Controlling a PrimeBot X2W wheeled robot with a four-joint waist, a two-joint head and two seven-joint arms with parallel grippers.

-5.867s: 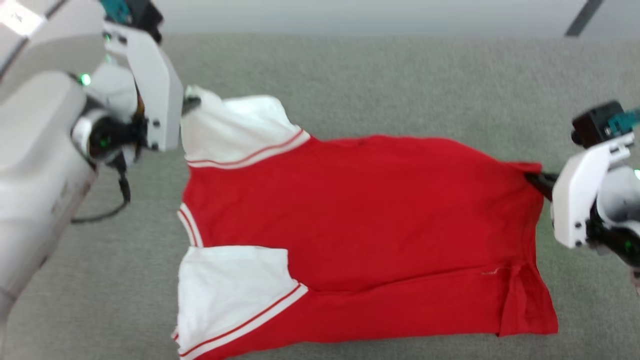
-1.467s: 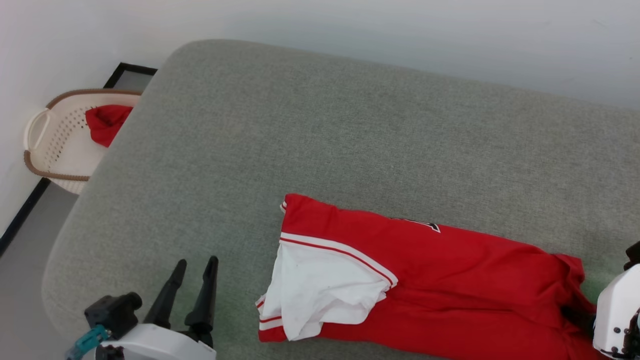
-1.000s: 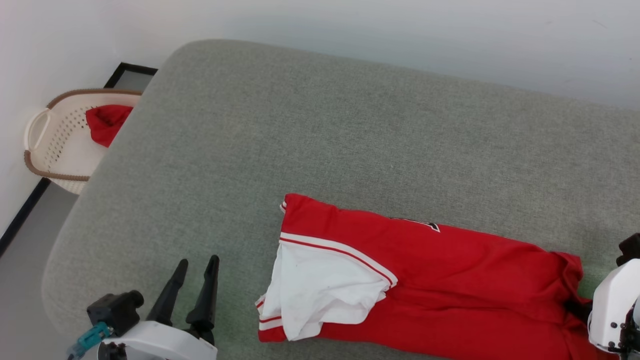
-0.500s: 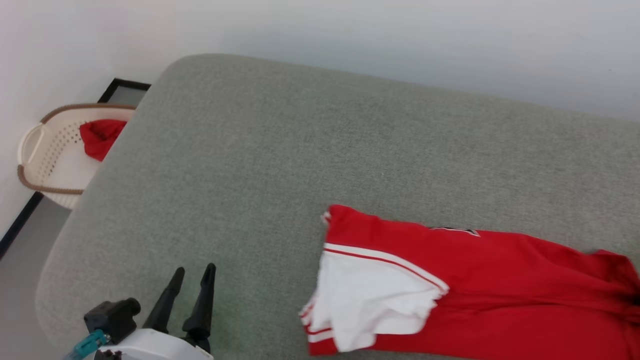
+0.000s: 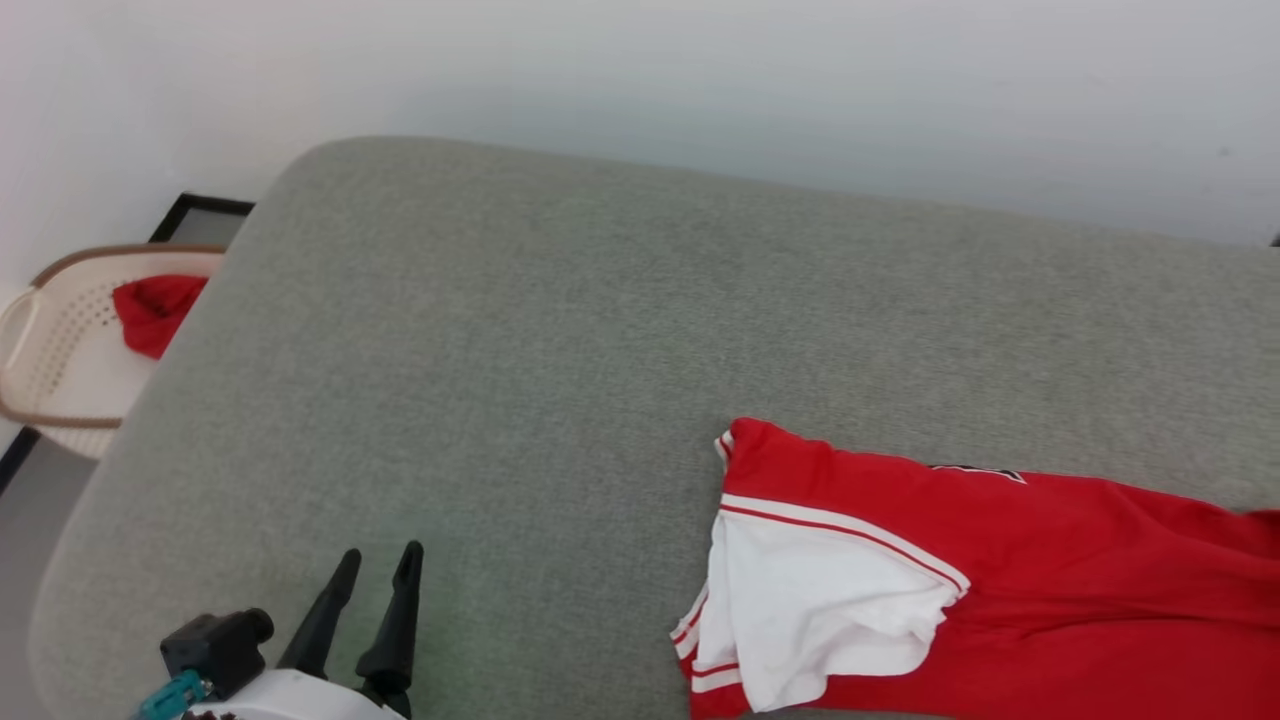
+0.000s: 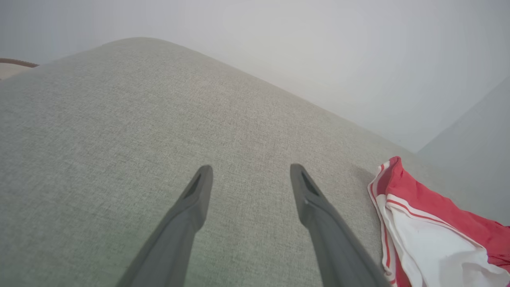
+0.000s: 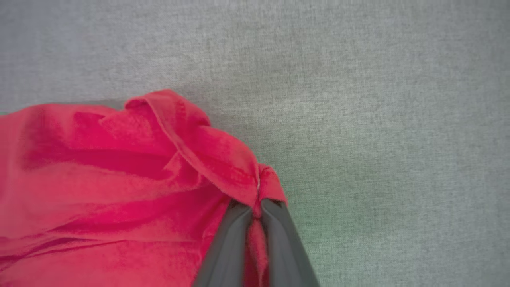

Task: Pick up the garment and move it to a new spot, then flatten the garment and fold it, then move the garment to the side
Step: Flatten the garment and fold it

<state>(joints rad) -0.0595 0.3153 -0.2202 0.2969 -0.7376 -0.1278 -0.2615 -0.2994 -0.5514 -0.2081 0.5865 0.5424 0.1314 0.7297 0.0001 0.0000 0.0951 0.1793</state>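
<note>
While the right claw (image 7: 257,204) is clamped shut on a bunched red corner of the garment (image 5: 1000,570), the left claw (image 5: 380,552) hangs spread wide and empty over the bare near-left part of the grey cushion (image 5: 560,320), well apart from the cloth.

The garment lies along the cushion's near edge toward its right side. It is doubled lengthwise into a long red band that runs out past the right of the head view. Its white sleeve with striped trim rests on top at the band's left end, somewhat rumpled. A sliver of a black-and-white numeral peeks out along the far edge. At the pinched end the red fabric is gathered into soft ridges.

Judging from this, the pickup, the relocation and the flattening look finished, and at least one lengthwise fold is in. What seems left is a crosswise fold, or simply the move to the side; which one is in hand I cannot tell. The sleeve layers look loose, so a one-corner pull could open the fold.

Beside the cushion's far-left corner stands a pale basket (image 5: 45,365) holding a small red cloth (image 5: 150,310).
</note>
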